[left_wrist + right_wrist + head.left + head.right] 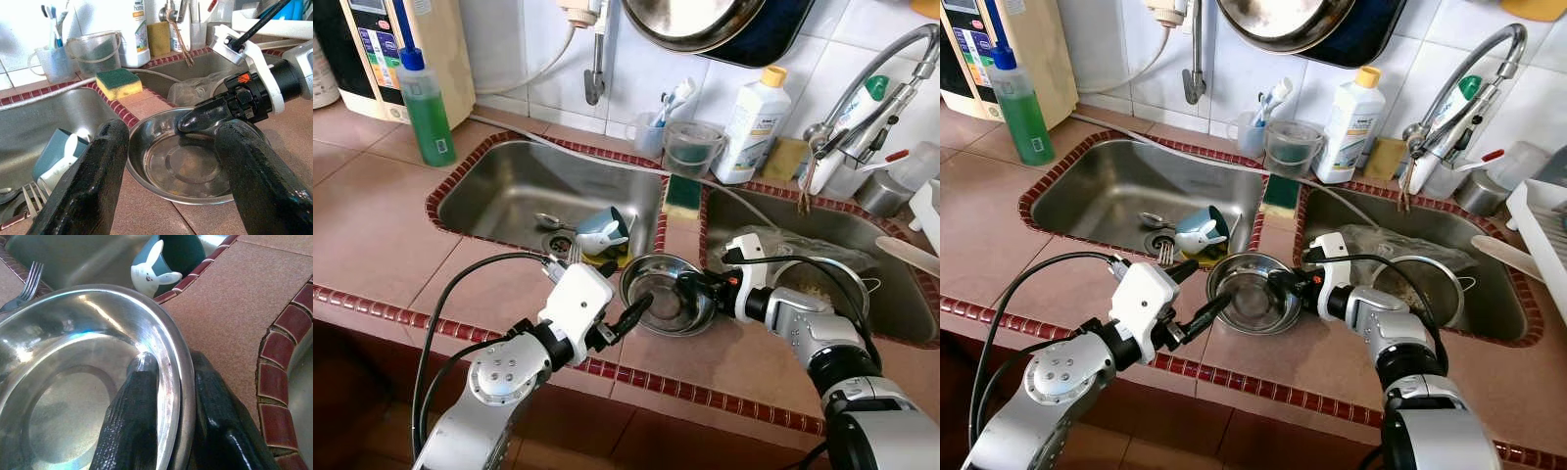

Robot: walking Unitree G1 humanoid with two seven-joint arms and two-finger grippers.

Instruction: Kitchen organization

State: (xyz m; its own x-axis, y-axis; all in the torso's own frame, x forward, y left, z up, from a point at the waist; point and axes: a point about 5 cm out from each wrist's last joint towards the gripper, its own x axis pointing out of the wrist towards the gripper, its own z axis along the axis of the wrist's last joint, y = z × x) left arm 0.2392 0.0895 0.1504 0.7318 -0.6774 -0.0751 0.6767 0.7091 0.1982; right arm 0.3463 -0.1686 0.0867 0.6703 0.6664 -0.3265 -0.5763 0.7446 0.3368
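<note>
At the far left of the counter stands a green soap bottle (426,110) with a blue cap, beside the left sink basin (499,186). In that basin, near the drain, lie a spoon (548,221), a fork (33,207) and a tipped teal cup (604,232) with a rabbit figure on it. My left gripper (628,317) is held in the air above the counter in front of this basin, fingers spread apart and holding nothing, with the fingertips at the near-left rim of the steel bowl (666,296). The steel bowl rests upright on the counter strip between the two basins, at the front edge. Behind it, on the divider, lies a green-and-yellow sponge (682,195). My right gripper (168,367) is clamped on the bowl's right rim, one finger inside the wall and the other outside. To the right is the right sink basin (891,294), which contains a metal strainer and a crumpled clear bag (803,245). Behind it stand a white detergent bottle (752,122) and the faucet (871,83).
</note>
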